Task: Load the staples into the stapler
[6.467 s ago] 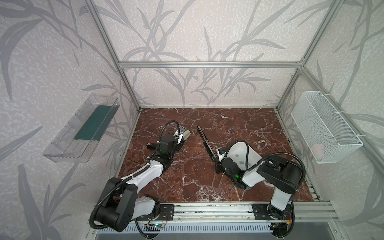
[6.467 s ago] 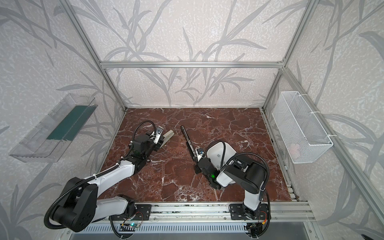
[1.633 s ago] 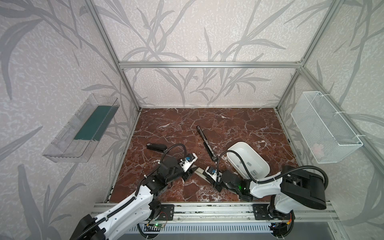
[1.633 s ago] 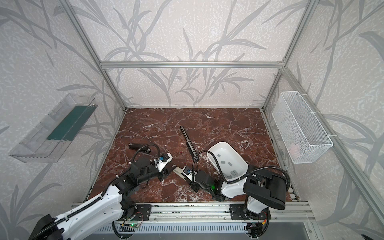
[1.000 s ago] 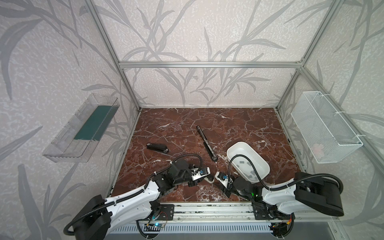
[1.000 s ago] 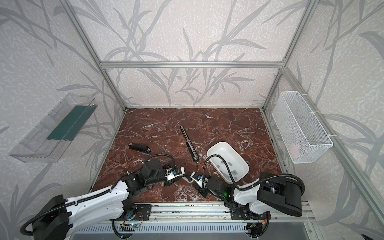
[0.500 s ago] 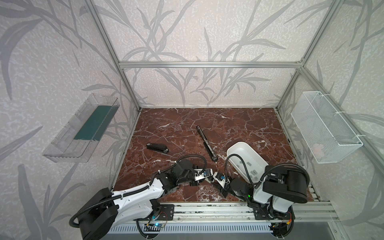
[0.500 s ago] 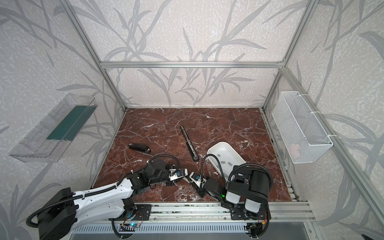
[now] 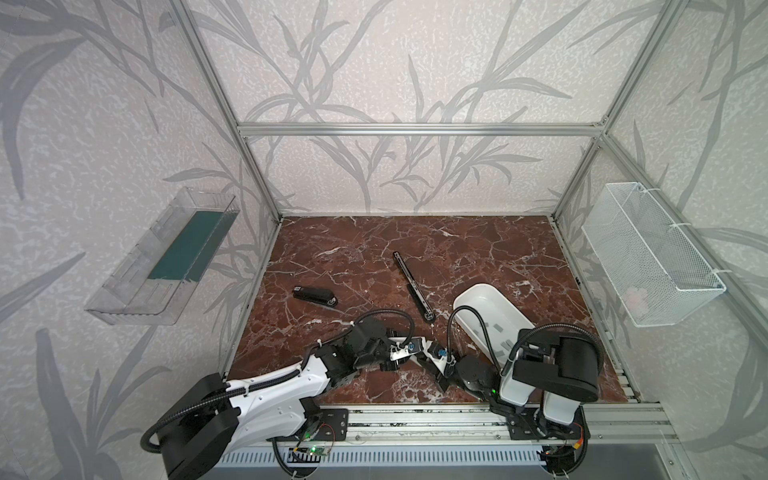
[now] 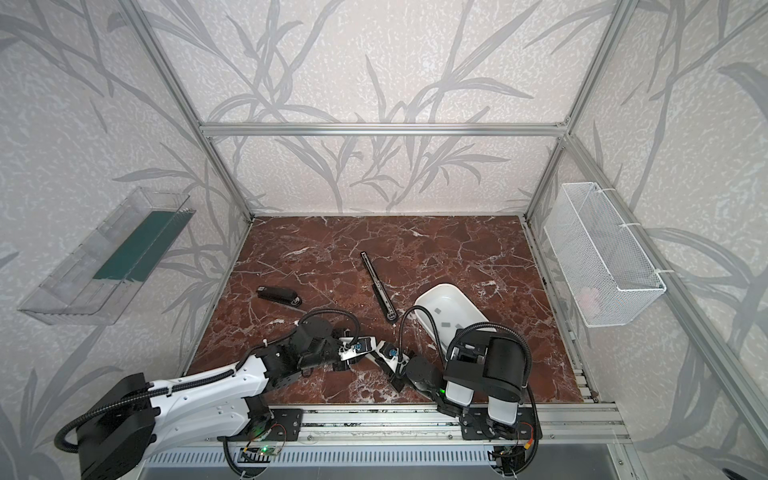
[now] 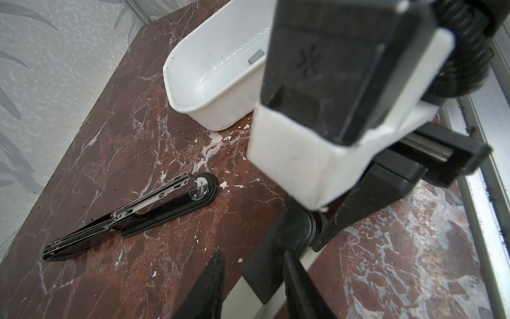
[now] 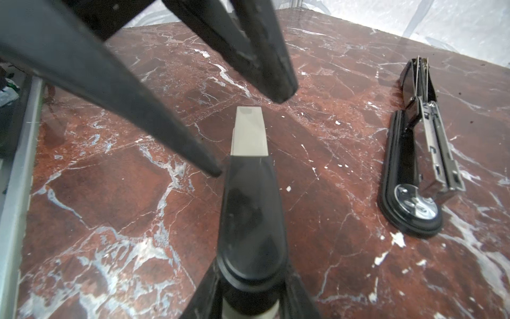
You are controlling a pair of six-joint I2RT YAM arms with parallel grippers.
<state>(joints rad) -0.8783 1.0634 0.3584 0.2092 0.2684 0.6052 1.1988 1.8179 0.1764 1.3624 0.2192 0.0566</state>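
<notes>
The white rounded plastic tub (image 9: 494,299) is the landmark here. The staples (image 11: 255,56), small flat grey strips, lie loose inside it, kept together where a gripper can reach them; none is picked up. Just beside the tub, on its left-arm side, the long black stapler (image 12: 422,165) lies hinged fully flat with its silver metal channel (image 12: 437,154) facing up, presumably so a strip can drop straight in. A smaller closed black stapler (image 9: 313,295) sits beyond that, well apart from the tub. Nearer the front rail (image 9: 415,413) than the tub, both grippers meet at one black and light-grey stapler. The right gripper (image 12: 251,265) presses its fingers to both sides of the stapler. The left gripper (image 11: 254,252), fingers narrowly spaced, is above the stapler, not closed on it. Only the right gripper has the stapler, which leaves one arm free for the staples.
</notes>
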